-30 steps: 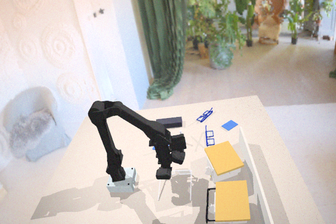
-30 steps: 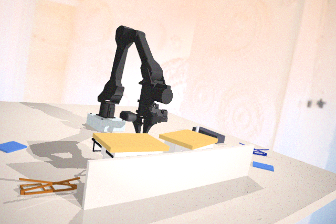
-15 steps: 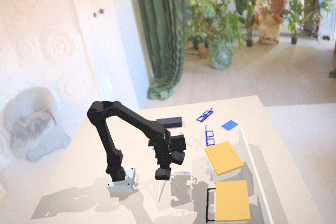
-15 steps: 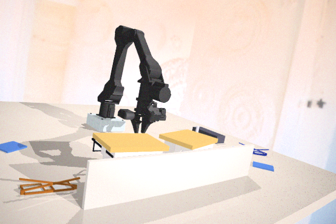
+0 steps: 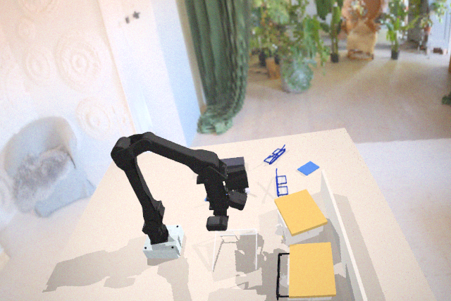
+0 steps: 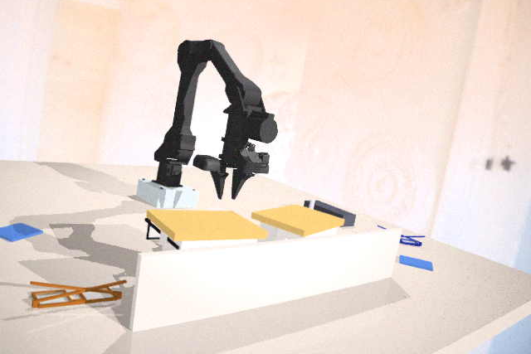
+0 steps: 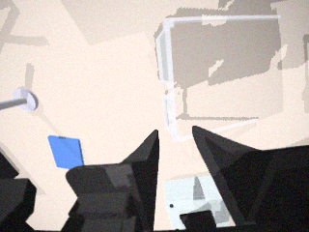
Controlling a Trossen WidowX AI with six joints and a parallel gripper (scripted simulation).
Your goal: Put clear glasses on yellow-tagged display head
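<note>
The clear glasses (image 5: 256,250) (image 7: 170,53) are below my fingers, their front upright and both temples spread; whether they rest flat on the table I cannot tell. My gripper (image 6: 226,198) (image 7: 175,131) is open, its tips apart and nothing held between them; in the wrist view the tips overlap the near corner of the glasses. Two display heads have yellow tops: one farther back (image 5: 300,211) (image 6: 298,218), with a small yellowish patch (image 5: 283,238) low on its front side, and one nearer (image 5: 312,270) (image 6: 206,225), wearing black glasses (image 5: 278,275). Their noses and ears are hidden.
A long white wall (image 5: 338,217) (image 6: 265,273) stands behind the heads. Two blue glasses (image 5: 276,181) lie beyond the farther head. Orange glasses (image 6: 57,285) lie by the wall's end. A dark box (image 6: 334,213), a round pale disc (image 7: 21,97) and flat blue squares (image 5: 308,168) (image 6: 20,231) (image 7: 66,152) are around.
</note>
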